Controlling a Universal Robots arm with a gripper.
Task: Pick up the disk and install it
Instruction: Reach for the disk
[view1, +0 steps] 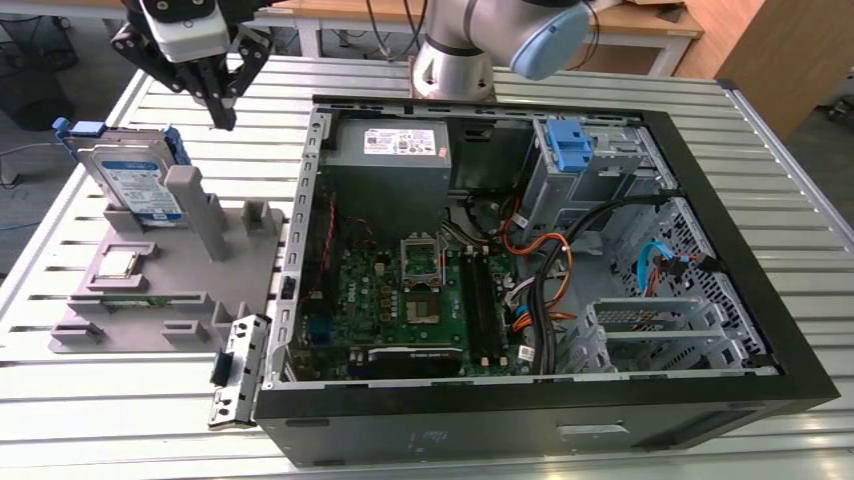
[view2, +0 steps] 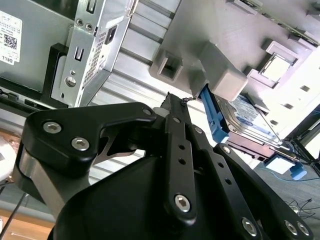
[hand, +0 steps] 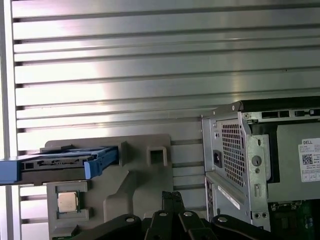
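The disk (view1: 134, 182) stands on edge in a slot of the grey fixture (view1: 174, 295) at the exterior view's left, silver with a blue-and-white label and blue rails. My gripper (view1: 223, 118) hangs above the fixture, just to the disk's right in that view and apart from it. Its black fingers point down, pressed together with nothing between them. In the second wrist view the shut gripper (view2: 174, 102) sits close to a grey post, with the disk (view2: 250, 117) beyond it. In the first wrist view the disk (hand: 60, 162) shows edge-on, to one side of the gripper (hand: 172, 196).
An open computer case (view1: 787, 330) lies on the slatted metal table (view1: 107, 420), with a motherboard, cables and a grey power supply (view1: 394, 145). A drive bay with a blue latch (view1: 571, 150) sits at its far corner. A processor chip (view1: 118, 262) rests on the fixture.
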